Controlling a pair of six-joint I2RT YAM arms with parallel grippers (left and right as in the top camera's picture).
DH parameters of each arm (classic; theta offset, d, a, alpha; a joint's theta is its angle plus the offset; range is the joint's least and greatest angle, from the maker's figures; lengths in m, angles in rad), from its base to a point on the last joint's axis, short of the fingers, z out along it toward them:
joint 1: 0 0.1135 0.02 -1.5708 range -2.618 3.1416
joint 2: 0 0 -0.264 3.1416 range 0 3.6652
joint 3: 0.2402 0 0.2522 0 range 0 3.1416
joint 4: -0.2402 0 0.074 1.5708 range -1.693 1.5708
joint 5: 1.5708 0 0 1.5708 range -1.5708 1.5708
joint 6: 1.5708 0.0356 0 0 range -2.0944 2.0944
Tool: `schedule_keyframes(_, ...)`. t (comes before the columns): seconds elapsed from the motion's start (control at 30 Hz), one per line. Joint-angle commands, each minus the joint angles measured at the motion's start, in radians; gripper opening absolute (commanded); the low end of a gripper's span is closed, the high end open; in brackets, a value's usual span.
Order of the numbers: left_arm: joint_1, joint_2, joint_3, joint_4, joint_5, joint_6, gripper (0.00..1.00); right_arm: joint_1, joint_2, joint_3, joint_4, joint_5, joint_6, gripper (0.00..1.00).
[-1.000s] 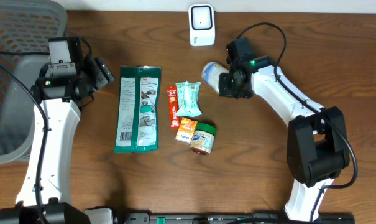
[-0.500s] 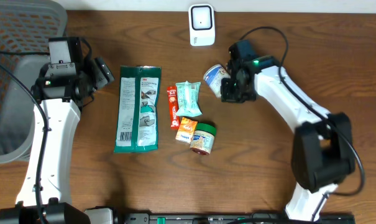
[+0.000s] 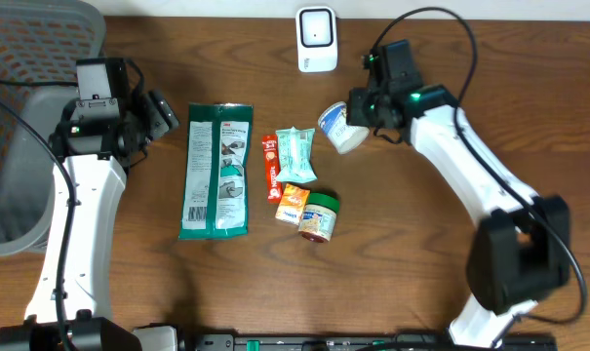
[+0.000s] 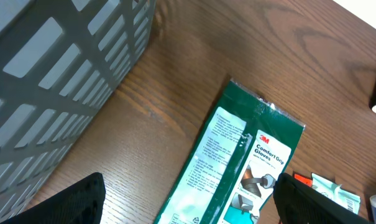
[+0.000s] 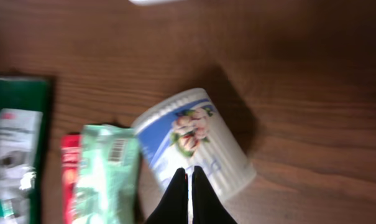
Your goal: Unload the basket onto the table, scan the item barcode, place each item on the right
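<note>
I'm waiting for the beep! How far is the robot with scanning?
Grabbing isn't done yet: the right gripper is shut but holds nothing. Right now the white cup lies on the table near the scanner. Left to do: grabbing the cup and showing the barcode to the scanner. I can't see a barcode on the cup yet.

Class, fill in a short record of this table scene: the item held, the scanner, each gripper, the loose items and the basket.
Item held: none; the white ribbed tub with a blue label lies on the table, just below the scanner in the overhead view
Scanner: white box-shaped barcode scanner, top centre
Right gripper: shut, holding nothing
Left gripper: open, holding nothing
Loose items: white ribbed tub, green glove packet, red sachet, mint-green wrapper, small orange packet, green-lidded jar
Basket: grey plastic basket, far left
</note>
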Motion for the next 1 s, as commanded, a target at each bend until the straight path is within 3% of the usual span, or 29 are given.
schedule_keyframes(0.0,0.003,0.004,0.008,-0.002,-0.009,0.010,0.86,0.014,0.064,-0.002,0.033,0.012,0.013,0.01)
schedule_keyframes(0.37,0.003,0.004,0.008,-0.002,-0.009,0.010,0.86,0.031,0.086,-0.002,0.280,-0.031,-0.018,0.01)
schedule_keyframes(0.53,0.003,0.004,0.008,-0.002,-0.009,0.009,0.86,0.059,0.094,-0.002,0.286,-0.079,-0.058,0.01)
schedule_keyframes(0.97,0.003,0.004,0.008,-0.002,-0.009,0.009,0.86,0.115,0.167,-0.002,0.286,0.042,-0.098,0.01)
